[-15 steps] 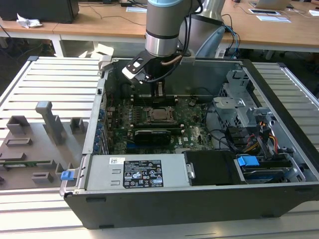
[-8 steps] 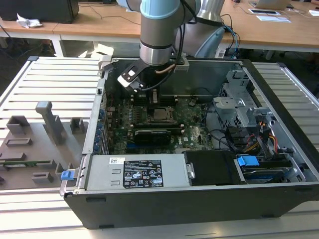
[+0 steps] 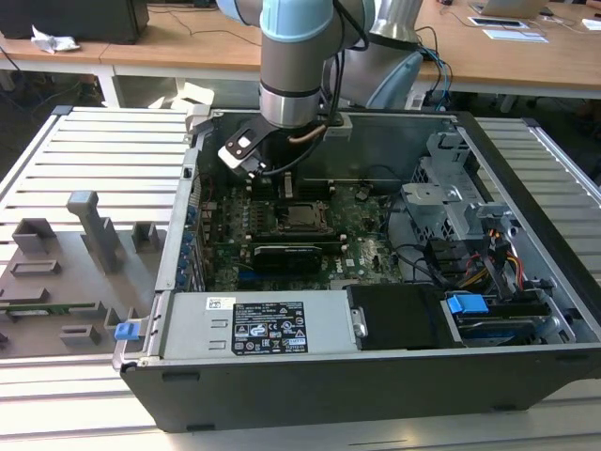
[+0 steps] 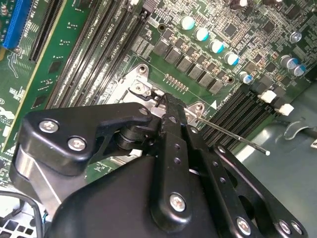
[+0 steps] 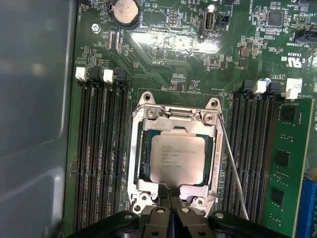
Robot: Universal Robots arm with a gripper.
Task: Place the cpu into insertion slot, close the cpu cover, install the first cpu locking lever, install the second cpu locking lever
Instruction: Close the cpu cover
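The cpu (image 5: 173, 158), a pale silvery square, lies in the insertion slot (image 3: 300, 217) on the green board. The cpu cover (image 5: 134, 158), a silvery frame, is folded down flat around it. My gripper (image 5: 171, 197) is shut, with nothing between its black fingers. Its tips rest at the cover's edge, on the side away from the hinge; the second wrist view shows the gripper (image 4: 166, 101) over that corner. One thin wire locking lever (image 5: 233, 168) stands loose, angled away from the socket. The lever (image 4: 233, 135) ends in a free tip. The arm (image 3: 296, 75) hangs straight over the open case.
Long black memory slots (image 5: 99, 148) flank the socket on both sides. A black graphics card (image 3: 291, 254) lies just in front of it, then the power supply (image 3: 254, 324). Case walls (image 3: 526, 169) and drive cages (image 3: 451, 188) box the board in. A grey fixture tray (image 3: 56, 282) sits outside the case.
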